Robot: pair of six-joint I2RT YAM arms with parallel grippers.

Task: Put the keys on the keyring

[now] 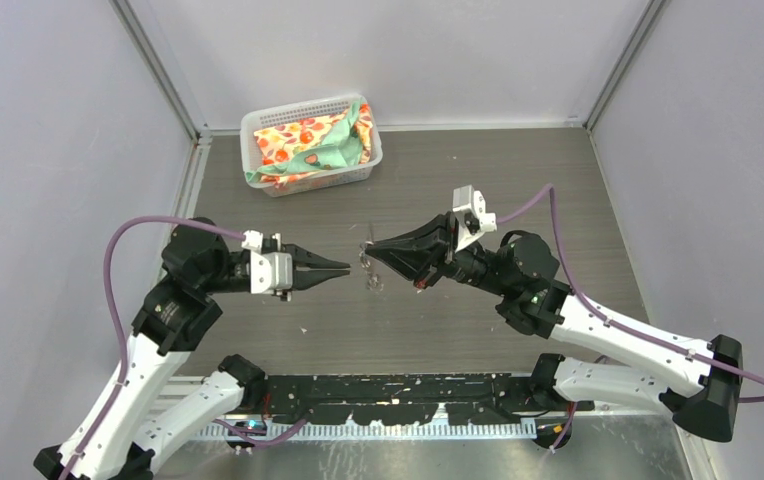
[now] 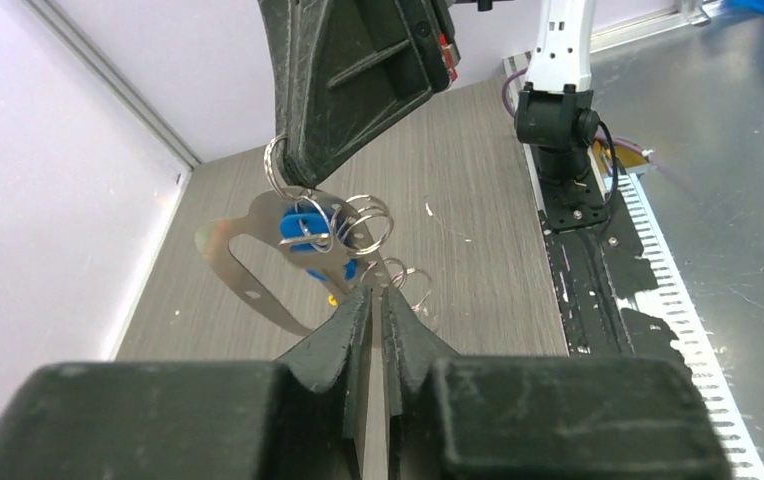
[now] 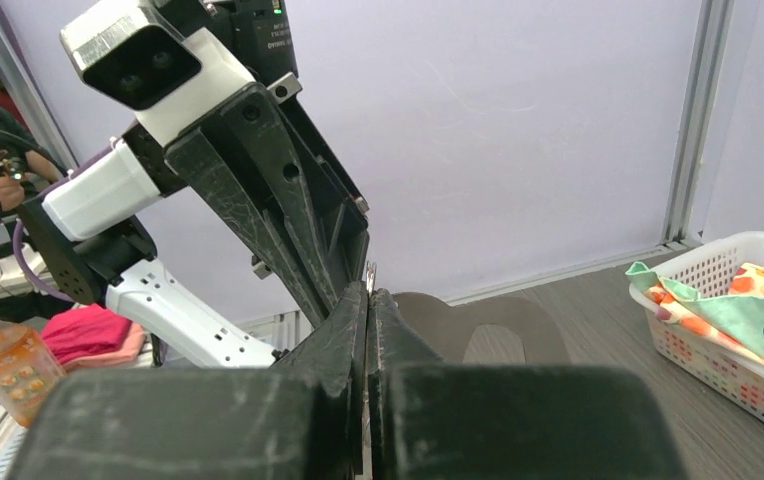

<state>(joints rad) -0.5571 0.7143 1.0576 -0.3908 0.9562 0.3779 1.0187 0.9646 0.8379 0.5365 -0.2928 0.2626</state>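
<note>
Right gripper (image 1: pixel 370 248), matte black ridged plastic, has its fingers pressed tight on a thin wire split ring (image 2: pixel 276 165), and the whole bunch dangles off it in mid-air above the grey wood-grain table (image 1: pixel 478 190). Hanging from that ring is the keyring (image 2: pixel 243 262), a flat, shiny silvery plate that is oblong with an oval cut-out and sits tilted. Just in front of the plate is a key with a blue plastic head (image 2: pixel 298 222). A speck of yellow-orange key head (image 2: pixel 333 298) shows lower down, among coiled wire loops (image 2: pixel 368 215). Left gripper (image 2: pixel 378 295) points at the bunch from the opposite side, fingertips nearly together with a sliver of gap; can't tell if anything is caught between them. White plastic lattice basket (image 1: pixel 258 125) at the table's far side holds crumpled floral cloth (image 1: pixel 318 140).
</note>
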